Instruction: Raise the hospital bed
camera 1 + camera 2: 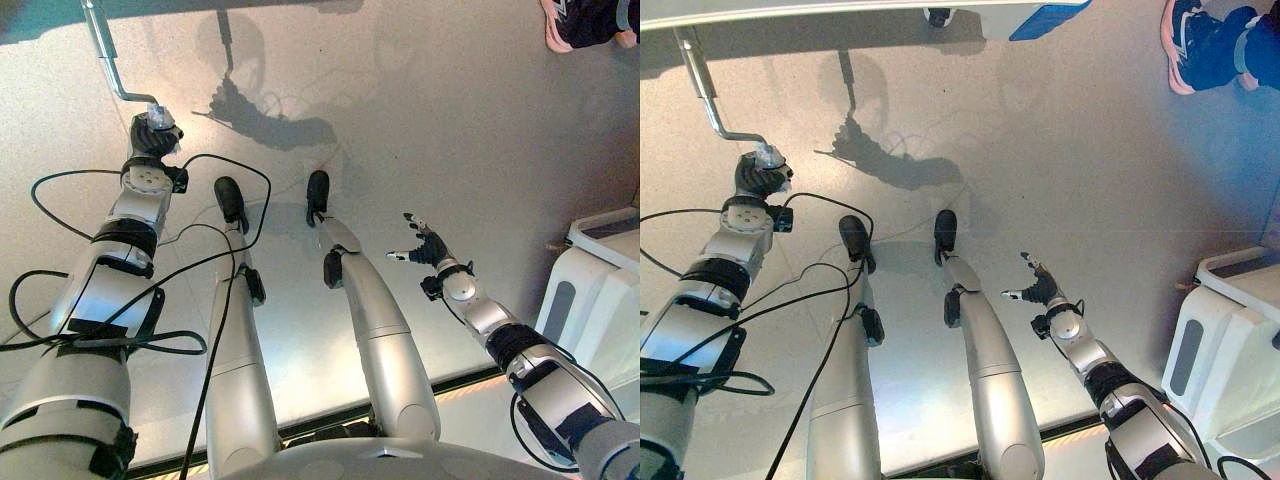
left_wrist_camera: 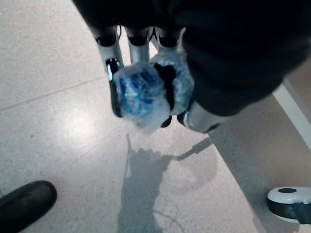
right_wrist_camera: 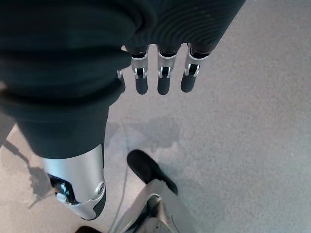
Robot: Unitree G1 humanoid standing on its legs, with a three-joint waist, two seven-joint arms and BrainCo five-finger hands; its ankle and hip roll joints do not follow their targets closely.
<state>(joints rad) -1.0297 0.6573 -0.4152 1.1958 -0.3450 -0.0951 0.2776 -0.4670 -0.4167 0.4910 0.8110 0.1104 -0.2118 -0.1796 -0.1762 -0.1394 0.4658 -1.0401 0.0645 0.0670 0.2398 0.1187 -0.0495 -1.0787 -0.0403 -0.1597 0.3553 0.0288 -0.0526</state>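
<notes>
Left hand (image 1: 152, 135) curled tight round the crank handle (image 1: 112, 62) grip, right hand (image 1: 425, 245) hanging free, fingers relaxed and spread

You've got a silver crank (image 1: 108, 55) with its grip wrapped in clear, bluish plastic (image 2: 150, 92). The floor (image 1: 420, 110) is pale speckled grey. A pink-soled dark blue shoe (image 1: 1200, 45) shows.

No text, label, number or sign can be read on anything in these views.
</notes>
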